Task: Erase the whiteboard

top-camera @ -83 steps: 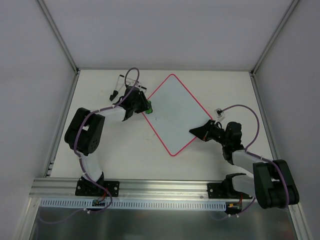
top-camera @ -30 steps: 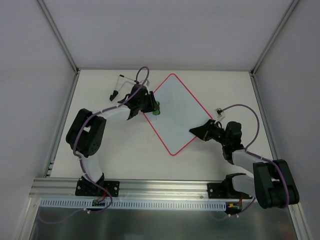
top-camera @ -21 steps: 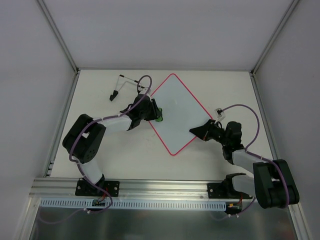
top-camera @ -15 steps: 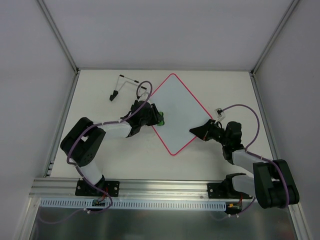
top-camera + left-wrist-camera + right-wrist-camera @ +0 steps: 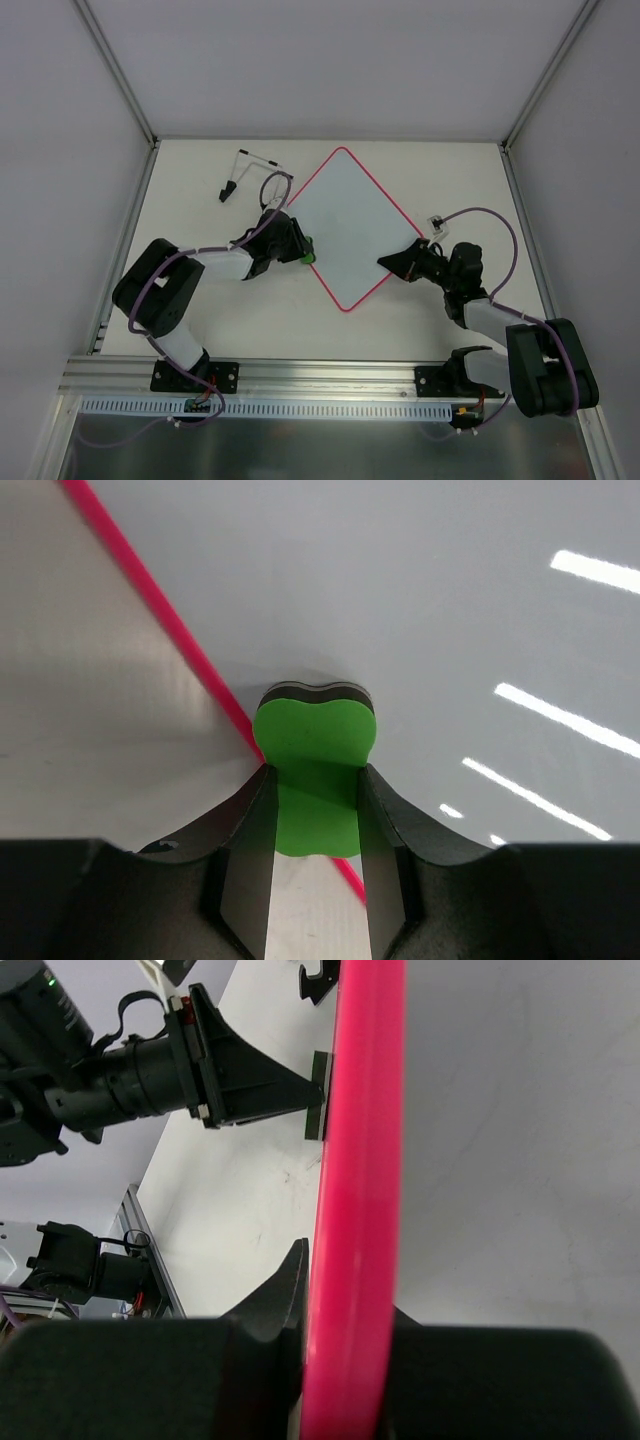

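Whiteboard (image 5: pixel 352 222) is held tilted, right side raised, turned diamond-wise, in the middle of the counter (image 5: pixel 400 335). Its far corner is near the far edge.

Left hand (image 5: pixel 298 250) is closed on the green eraser (image 5: pixel 312 735). The eraser sits at the board's near-left edge and straddles the pink rim, partly on the board and partly over the counter.

Right hand (image 5: pixel 392 262) is clamped on the rim at the board's right corner. In the right wrist view the pink rim runs between its fingers.

Wire stand (image 5: pixel 245 165) is near the far-left corner, apart from the board.

Progress: no ink shows on the board in the top or left wrist views, only light reflections. I judge the erasing done or nearly so. What is left is probably a check of the left rim strip under the eraser, then setting the eraser down and releasing the board.
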Tool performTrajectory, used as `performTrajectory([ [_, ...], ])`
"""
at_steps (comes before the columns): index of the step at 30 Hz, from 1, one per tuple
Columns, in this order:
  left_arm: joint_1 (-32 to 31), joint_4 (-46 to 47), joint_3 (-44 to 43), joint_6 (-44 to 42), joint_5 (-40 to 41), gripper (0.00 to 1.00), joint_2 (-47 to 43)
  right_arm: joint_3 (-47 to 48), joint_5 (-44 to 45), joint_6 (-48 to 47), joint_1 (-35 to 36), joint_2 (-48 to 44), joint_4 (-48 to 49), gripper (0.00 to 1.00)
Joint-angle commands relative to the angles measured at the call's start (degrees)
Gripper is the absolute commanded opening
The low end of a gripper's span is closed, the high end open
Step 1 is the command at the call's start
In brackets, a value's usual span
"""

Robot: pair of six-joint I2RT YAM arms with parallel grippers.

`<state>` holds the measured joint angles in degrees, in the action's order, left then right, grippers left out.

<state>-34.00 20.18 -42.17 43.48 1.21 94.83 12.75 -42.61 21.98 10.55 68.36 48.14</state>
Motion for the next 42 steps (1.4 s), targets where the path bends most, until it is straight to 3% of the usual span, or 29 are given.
performTrajectory([
  [1, 3.8, -4.0, -3.2, -3.8, -0.9, 0.0, 2.3, 0.8, -11.3, -11.0, 3.1, -0.5, 5.3, 0.0],
  [10, 5.2, -4.5, -13.8, -5.9, -6.1, 0.0, 8.6, 0.8, -11.2, -11.0, 3.0, -0.3, 5.3, 0.0],
  [20, 2.4, -4.0, -26.9, -7.4, -7.8, 0.0, 13.0, 1.0, -11.4, -11.1, 3.3, 0.3, 5.2, 0.0],
  [26, -2.6, -6.2, -32.9, -13.6, -8.0, 0.0, 15.4, 1.1, -11.2, -11.3, 3.3, 0.7, 5.3, 0.0],
  [33, -2.8, -6.8, -30.3, -13.3, -3.9, 0.0, 15.5, 1.0, -11.2, -11.4, 3.4, 0.6, 5.3, 0.01],
  [42, 4.2, -6.8, -17.7, -6.6, -1.6, 0.0, 8.1, 1.0, -10.7, -11.5, 3.4, 0.4, 5.3, 0.0],
])
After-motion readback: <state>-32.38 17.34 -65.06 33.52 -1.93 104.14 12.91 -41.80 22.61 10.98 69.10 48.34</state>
